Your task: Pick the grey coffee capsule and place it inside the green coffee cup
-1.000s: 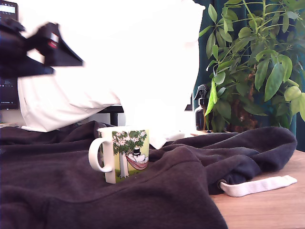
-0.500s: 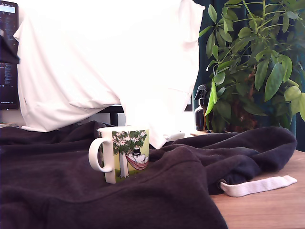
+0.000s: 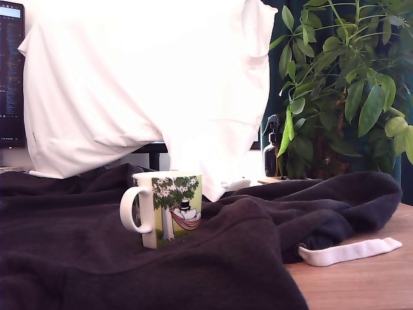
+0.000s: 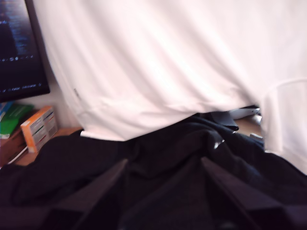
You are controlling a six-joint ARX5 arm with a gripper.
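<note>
Grey coffee capsule: not to be found in either view, so its whereabouts cannot be told — it may lie inside the mug or be hidden in the folds of cloth. The green coffee cup, a white ceramic mug with a looped handle and a green picture of a tree and a top-hatted figure in a hammock, is seen standing upright on a dark charcoal fleece garment spread over a wooden table, its handle turned to the exterior view's left. The mug's inside is not shown from this low angle.

A white hanging cloth fills the background, with a leafy green potted plant at the exterior view's right and a dark spray bottle beside it. A dark monitor is seen at the exterior view's left edge.

No arm is caught by the exterior view. In the wrist view, the gripper is shown only as two dark, blurred fingers set well apart above the fleece, with nothing held between them.

Whether the placing has been done cannot be judged; nothing is being carried.
</note>
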